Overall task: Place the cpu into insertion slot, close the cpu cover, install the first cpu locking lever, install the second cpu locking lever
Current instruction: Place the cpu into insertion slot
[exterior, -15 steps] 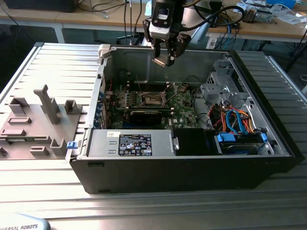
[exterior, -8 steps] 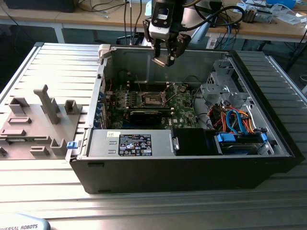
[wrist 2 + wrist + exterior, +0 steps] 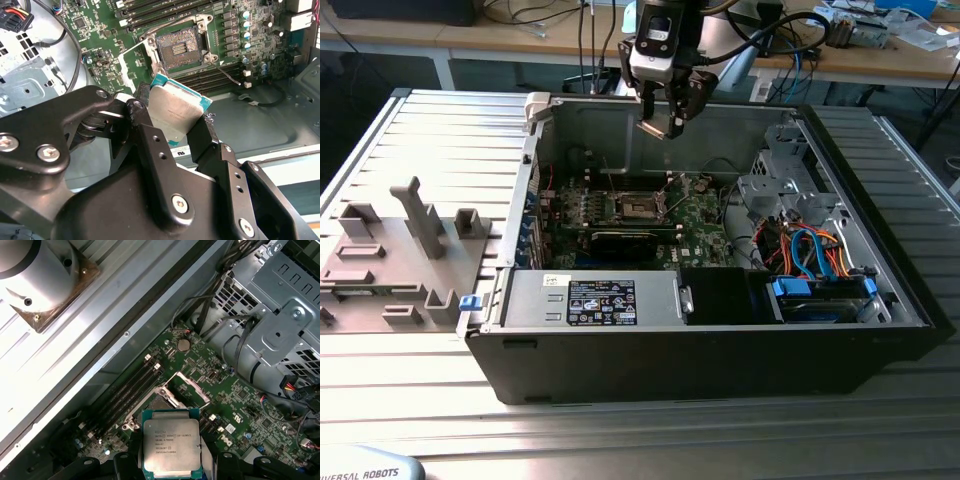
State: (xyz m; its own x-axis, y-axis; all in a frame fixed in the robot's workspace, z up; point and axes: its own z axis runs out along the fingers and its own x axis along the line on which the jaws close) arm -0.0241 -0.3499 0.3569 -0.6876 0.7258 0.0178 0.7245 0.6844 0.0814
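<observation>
You have one cpu point(image 3: 177, 112) in the gripper point(image 3: 175, 127). The jaws are closed on it, and the two black fingers point(image 3: 145, 130) press on opposite edges of the chip. Its dull metal top faces the camera in both wrist views.

In the exterior view the gripper point(image 3: 665, 122) hangs high over the open black computer case point(image 3: 720, 350), level with the top of the far wall. The cpu point(image 3: 655, 128) is tilted and well above the motherboard point(image 3: 705, 225).

The one insertion slot point(image 3: 179, 47) lies uncovered on the board with its dark contact field bare. It is well apart from the chip. In the exterior view the slot point(image 3: 638, 207) sits below the gripper and towards the camera. In the first wrist view the cpu point(image 3: 171, 447) overlaps the near edge of the socket. There, the one cpu cover point(image 3: 191, 387) is swung up off the socket, and you can see green board through its square window.

Long memory slots point(image 3: 210, 80) run along two sides of the socket. One black card point(image 3: 625, 240) lies across the board in front of the socket. One coin cell point(image 3: 184, 344) sits near the drive cage point(image 3: 280, 315).

The case rests on a ribbed metal tabotop point(image 3: 420, 130). One grey fixture point(image 3: 410, 250) stands beside the case on the exterior view's left.
</observation>
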